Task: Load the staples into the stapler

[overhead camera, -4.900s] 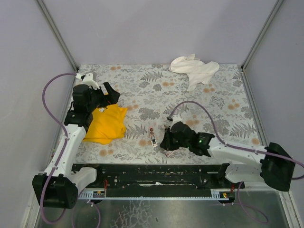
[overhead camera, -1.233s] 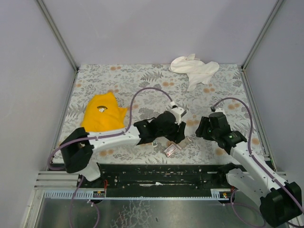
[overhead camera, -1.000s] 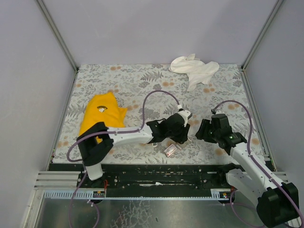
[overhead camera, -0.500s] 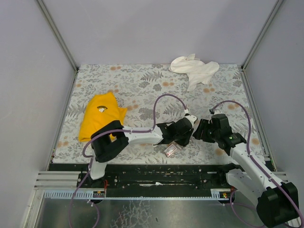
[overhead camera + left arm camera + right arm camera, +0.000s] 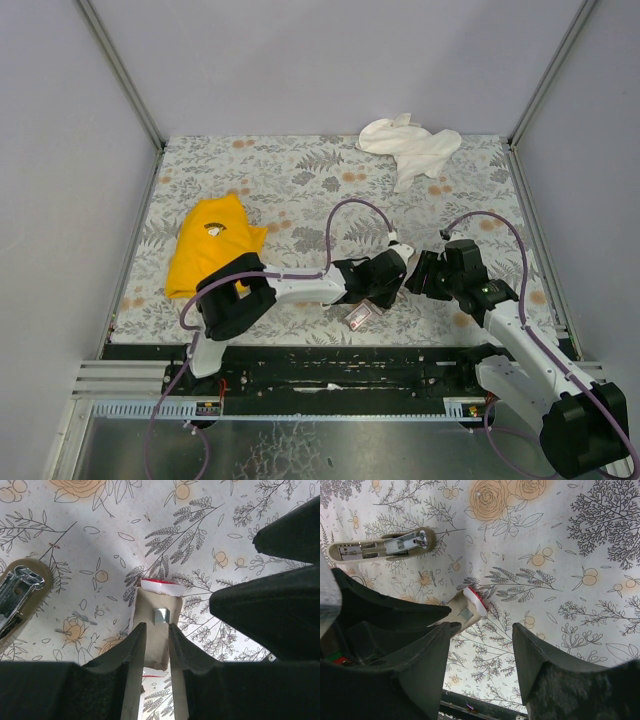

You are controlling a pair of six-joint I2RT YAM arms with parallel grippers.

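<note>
Seemingly the grey-brown cardboard staple tray point(image 5: 152, 602), frame centre, is under the left gripper point(image 5: 156, 628); next its silvery staple strip point(image 5: 160, 615) must be moved into the open metal-channelled stapler point(image 5: 17, 597), left edge.

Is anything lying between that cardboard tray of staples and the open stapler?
Nothing visible. Only bare flowered tablecloth separates the grey-brown cardboard staple tray from the small open stapler, silvery metal inside.

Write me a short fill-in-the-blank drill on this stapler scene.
1. The left gripper is over the staples' grey-brown sliding ____.
2. The right gripper's jaws stand ____.
3. At the table's far edge lies the ____ cloth.
4. In the left wrist view, the stapler lies ____ of the staples.

Missing: tray; open; white; left
</note>
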